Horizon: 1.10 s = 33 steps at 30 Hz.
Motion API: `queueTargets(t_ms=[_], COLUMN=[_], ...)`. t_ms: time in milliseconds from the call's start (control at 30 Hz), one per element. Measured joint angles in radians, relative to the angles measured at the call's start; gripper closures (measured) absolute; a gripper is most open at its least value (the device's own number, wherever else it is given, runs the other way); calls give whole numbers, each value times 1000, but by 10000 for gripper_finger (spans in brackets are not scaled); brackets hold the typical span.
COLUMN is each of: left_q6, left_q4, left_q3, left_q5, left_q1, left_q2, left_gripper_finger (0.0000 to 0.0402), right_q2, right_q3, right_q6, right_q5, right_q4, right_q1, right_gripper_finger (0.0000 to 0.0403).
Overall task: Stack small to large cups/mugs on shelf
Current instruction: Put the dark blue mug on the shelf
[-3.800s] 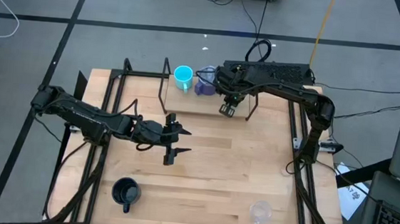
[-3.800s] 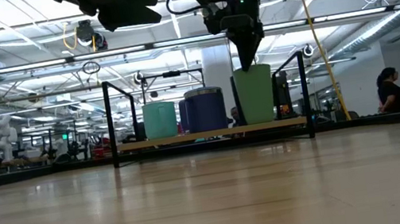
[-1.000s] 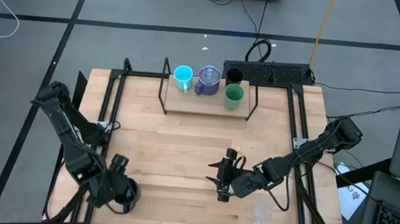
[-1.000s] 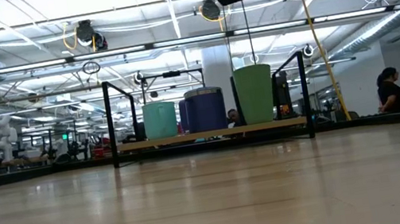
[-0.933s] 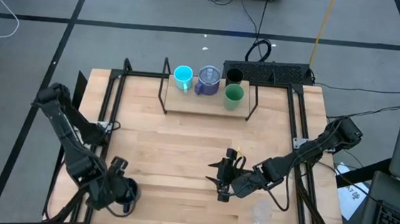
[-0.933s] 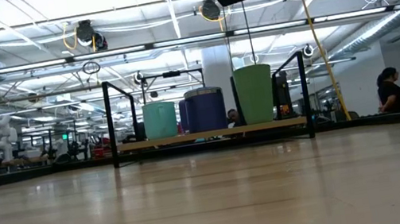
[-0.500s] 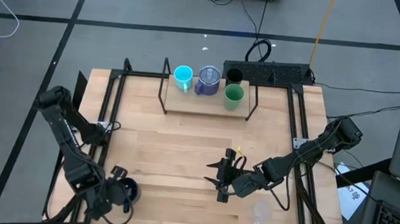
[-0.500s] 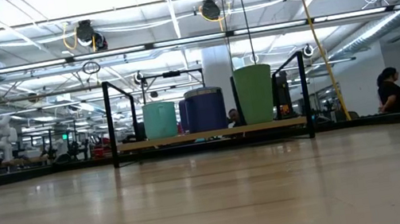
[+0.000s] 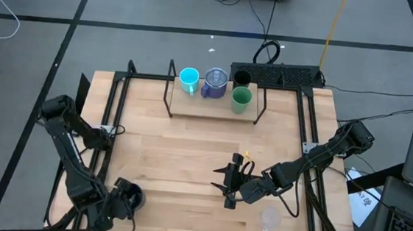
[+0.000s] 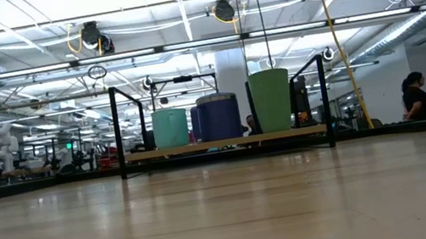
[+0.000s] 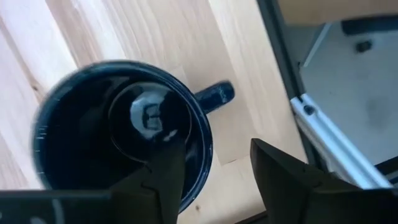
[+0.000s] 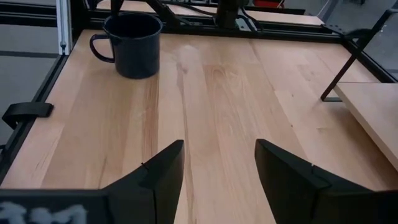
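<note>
Left gripper (image 11: 214,177) fingers apart astride black mug (image 11: 118,127) rim; right gripper (image 12: 217,171) fingers open above counter (image 12: 224,93).

No words, numbers or signs can be read in any view. Pale marks show on the dark strip by the right gripper's fingers (image 12: 161,171), but they are too blurry to read.
</note>
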Motion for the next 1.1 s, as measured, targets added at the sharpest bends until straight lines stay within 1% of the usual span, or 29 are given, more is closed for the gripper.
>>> queueTargets(t_ms=[200, 367, 467, 700, 733, 800, 967, 1100], left_q6=[7, 20, 31, 56, 59, 62, 64, 91], left_q4=[-2, -10, -16, -28, -29, -36, -90, -184], left_q3=[0, 0, 0, 0, 0, 0, 2, 51], left_q5=[3, -57, -81, -75, -72, -72, -99, -121], left_q1=[-26, -47, -51, -50, -50, -47, -40, -14], left_q2=[58, 83, 86, 86, 85, 84, 84, 84], left_gripper_finger=[218, 221, 250, 369, 381, 386, 370, 388], right_q2=[0, 0, 0, 0, 0, 0, 0, 0], right_q3=[0, 0, 0, 0, 0, 0, 0, 0], right_q6=[-20, -28, -34, -29, -28, -27, -19, -18], right_q5=[0, 0, 0, 0, 0, 0, 0, 0], right_q4=[8, 37, 51, 55, 55, 55, 55, 55], right_q1=[-1, -1, -1, -1, -1, -1, -1, -1], right_gripper_finger=[216, 216, 216, 216, 216, 216, 216, 216])
